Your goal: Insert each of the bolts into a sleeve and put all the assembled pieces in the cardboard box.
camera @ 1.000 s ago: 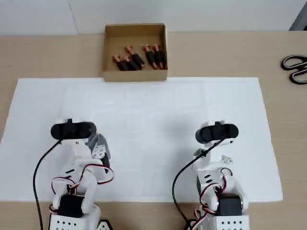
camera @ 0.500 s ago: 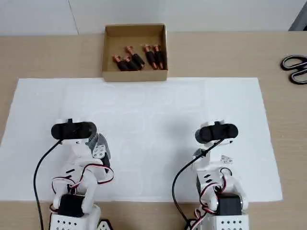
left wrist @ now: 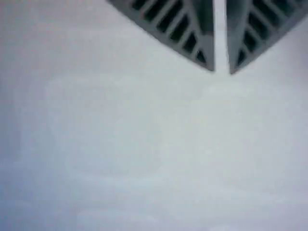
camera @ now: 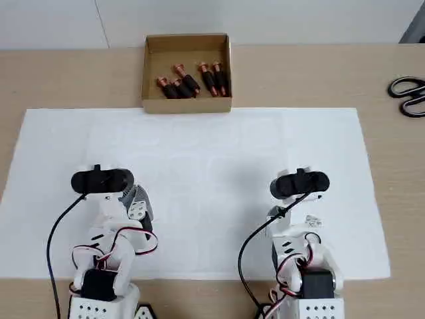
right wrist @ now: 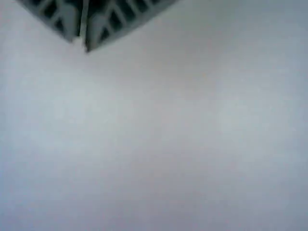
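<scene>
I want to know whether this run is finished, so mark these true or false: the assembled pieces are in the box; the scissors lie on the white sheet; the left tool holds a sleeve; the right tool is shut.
1. The assembled pieces lie inside the cardboard box. True.
2. The scissors lie on the white sheet. False: they lie on the bare table, off the sheet's right side.
3. The left tool holds a sleeve. False: it is shut on nothing, above the sheet.
4. The right tool is shut. True.
</scene>
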